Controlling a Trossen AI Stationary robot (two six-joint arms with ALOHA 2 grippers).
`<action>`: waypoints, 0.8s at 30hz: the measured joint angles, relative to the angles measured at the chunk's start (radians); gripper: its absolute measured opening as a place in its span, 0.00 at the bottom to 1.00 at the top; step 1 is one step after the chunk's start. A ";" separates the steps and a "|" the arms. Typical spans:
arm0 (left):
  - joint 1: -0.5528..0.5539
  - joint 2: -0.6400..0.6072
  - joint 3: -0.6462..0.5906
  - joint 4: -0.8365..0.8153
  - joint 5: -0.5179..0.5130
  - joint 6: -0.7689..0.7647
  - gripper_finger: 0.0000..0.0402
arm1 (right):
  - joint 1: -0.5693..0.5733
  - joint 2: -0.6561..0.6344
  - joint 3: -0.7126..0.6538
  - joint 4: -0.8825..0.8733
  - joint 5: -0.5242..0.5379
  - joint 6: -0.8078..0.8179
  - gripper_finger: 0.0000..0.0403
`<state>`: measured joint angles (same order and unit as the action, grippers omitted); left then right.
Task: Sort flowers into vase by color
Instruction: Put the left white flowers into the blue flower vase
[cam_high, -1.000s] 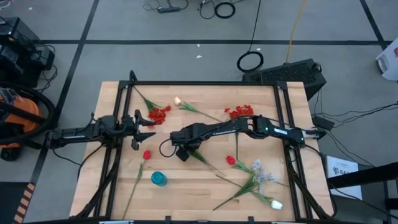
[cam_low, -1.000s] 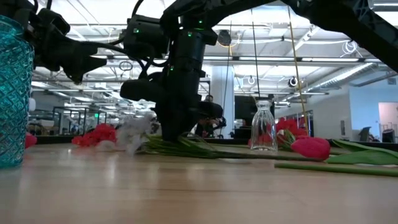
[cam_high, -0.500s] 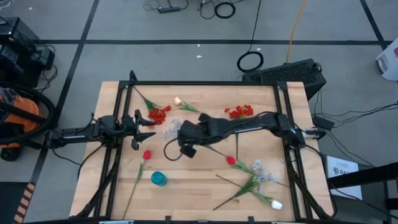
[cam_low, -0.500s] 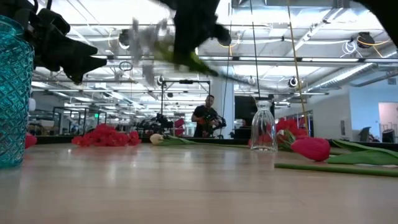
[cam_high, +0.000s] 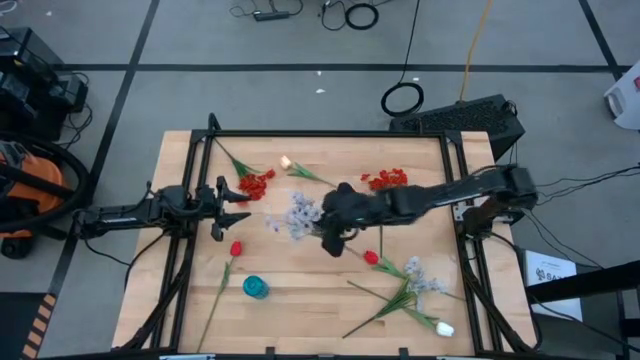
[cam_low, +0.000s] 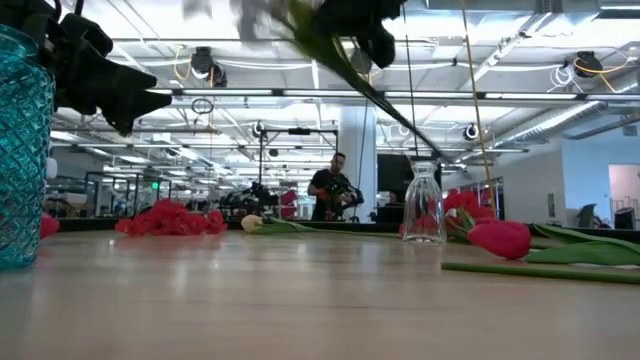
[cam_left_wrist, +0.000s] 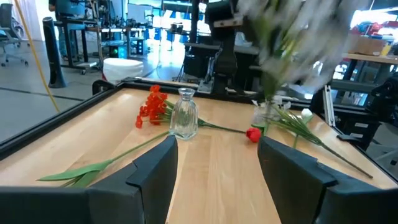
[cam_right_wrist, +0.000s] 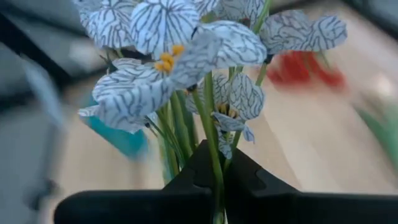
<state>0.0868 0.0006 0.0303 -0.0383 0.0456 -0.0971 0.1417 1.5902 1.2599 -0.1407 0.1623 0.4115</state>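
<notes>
Item 1: pale blue-white spray (cam_high: 298, 215), lifted clear of the table (cam_high: 330, 290), stems pinched in the right gripper (cam_high: 333, 222).
Orientation: long axis roughly crosswise on the table, blossoms pointing toward the left arm's side, stem trailing back toward the right arm.
Item 2: clear glass vase (cam_left_wrist: 184, 116), on the table near the gripper (exact offset hard to judge).
Item 3: left gripper (cam_high: 232, 205), fingers apart, empty, waiting at the table's left.

Pale smooth wooden table (cam_high: 300, 290) with faint sheen, clear glossy glass vase (cam_low: 425, 204), faceted teal glass vase (cam_low: 22, 150), veined cloth-like petals on pale spray (cam_right_wrist: 180, 50), matt black plastic-looking right gripper (cam_right_wrist: 214, 186)
</notes>
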 joint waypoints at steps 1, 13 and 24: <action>0.000 0.000 0.000 0.000 0.000 0.000 0.57 | 0.000 -0.032 -0.061 0.138 -0.016 -0.013 0.00; 0.000 0.000 0.000 -0.001 0.000 0.000 0.57 | 0.012 0.101 -0.103 0.941 -0.176 -0.241 0.00; 0.000 0.000 0.000 0.000 0.000 0.000 0.57 | 0.049 0.403 0.439 0.761 -0.373 -0.241 0.00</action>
<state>0.0868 0.0006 0.0303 -0.0383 0.0456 -0.0971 0.1908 1.9934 1.6991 0.6208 -0.2106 0.1705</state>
